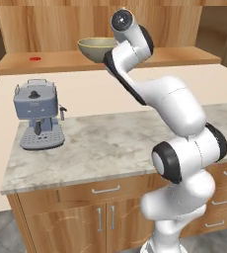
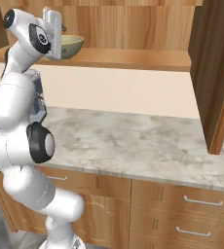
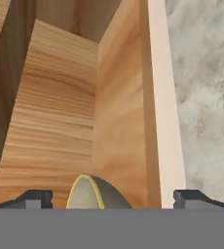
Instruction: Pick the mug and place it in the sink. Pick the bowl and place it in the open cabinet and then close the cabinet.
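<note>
Olive-tan bowl with yellowish rim, sitting on the cabinet shelf. Gripper spread wide around the bowl, gripping nothing.

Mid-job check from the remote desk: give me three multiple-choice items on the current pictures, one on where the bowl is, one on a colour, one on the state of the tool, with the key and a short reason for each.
1. Where is the bowl?
A. On the marble counter beside the coffee machine
B. Up at the cabinet shelf, at the tool
C. On the floor

2. What colour is the small round mark on the shelf?
A. Red
B. Blue
C. Green

3. How do the tool's fingertips stand in the hand view?
A. Pressed together with nothing between them
B. Wide apart, with the bowl's rim between them
C. Clamped on a mug

Key: 1 B, the bowl sits at shelf height by the tool, above the counter and coffee machine. 2 A, the dot is plainly red. 3 B, the tips stand near opposite edges with the yellowish rim between them.
</note>
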Motion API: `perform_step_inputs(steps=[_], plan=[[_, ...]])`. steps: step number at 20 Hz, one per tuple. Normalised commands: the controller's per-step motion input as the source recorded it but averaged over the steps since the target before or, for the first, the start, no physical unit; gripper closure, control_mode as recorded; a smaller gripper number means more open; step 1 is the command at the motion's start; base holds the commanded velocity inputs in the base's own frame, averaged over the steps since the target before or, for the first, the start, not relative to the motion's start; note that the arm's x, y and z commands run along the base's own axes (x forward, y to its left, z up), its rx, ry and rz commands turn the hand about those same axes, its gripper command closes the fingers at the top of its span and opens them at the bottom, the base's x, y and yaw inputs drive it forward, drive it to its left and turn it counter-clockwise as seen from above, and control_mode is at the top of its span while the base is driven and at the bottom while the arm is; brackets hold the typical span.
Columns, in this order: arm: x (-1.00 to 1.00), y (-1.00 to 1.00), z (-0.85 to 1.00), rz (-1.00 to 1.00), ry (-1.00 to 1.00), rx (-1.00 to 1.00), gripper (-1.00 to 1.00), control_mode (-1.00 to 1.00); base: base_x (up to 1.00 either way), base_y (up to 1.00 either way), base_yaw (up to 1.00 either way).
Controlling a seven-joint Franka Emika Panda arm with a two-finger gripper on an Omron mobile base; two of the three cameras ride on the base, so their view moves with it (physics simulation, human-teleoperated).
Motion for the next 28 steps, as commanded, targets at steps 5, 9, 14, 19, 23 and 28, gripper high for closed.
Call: perform_step_inputs(steps=[5,9,14,19,23,28], plan=[[-1.00,-0.38,-0.99,0.02,-0.16,0.13,-1.00,-1.00,0.00,0.00,0.00],[-1.00,-0.61,-0.60,0.07,-0.31,0.09,-1.00,-1.00,0.00,0.00,0.00],[-1.00,-0.12,0.00,0.06,-0.06,0.06,-1.00,-1.00,0.00,0.00,0.00],[-0.93,0.00,0.04,0.03,0.00,0.02,-1.00,-1.00,0.00,0.00,0.00],[-0.73,0.00,0.22,0.04,0.00,0.00,-1.00,-1.00,0.00,0.00,0.00],[-0.74,-0.01,0.41,0.01,0.06,0.01,-1.00,-1.00,0.00,0.00,0.00]])
